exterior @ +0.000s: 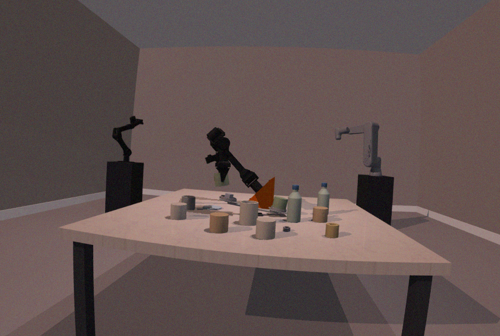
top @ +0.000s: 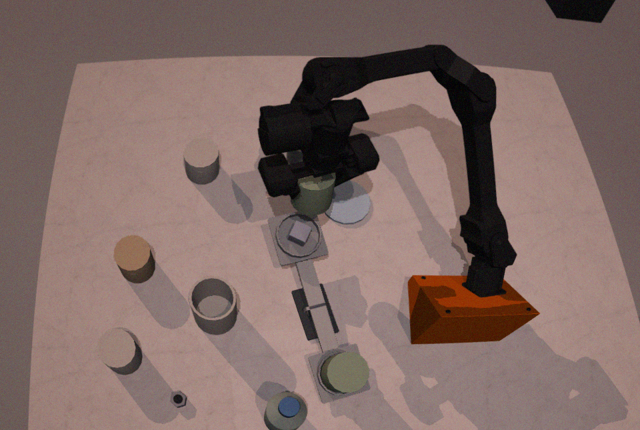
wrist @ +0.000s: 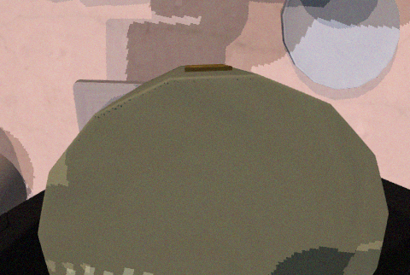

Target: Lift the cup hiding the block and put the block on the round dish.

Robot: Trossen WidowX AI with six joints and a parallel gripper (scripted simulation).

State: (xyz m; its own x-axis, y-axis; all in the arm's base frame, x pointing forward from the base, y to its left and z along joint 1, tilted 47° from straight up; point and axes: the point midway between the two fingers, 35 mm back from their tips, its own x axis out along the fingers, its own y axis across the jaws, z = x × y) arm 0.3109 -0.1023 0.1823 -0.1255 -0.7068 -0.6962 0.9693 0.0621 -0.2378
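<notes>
The end effector [top: 315, 177] grips 1 lifted olive-green cup [top: 313, 195]; the small grey block [top: 299, 232] lies exposed, not yet moved to the pale-blue round dish [top: 350, 207].

A: The gripper [top: 313, 177] fingertips? Can't see them from the top; the black wrist body covers them and the top of the held green cup [top: 313, 194].

B: And the wrist view is mostly cup [wrist: 213, 196], its lower side cut by the bottom edge.

A: The round dish [top: 350, 207] is partly under the arm, and the bottle [top: 285, 410] at the table's near edge is clipped by the frame.
</notes>
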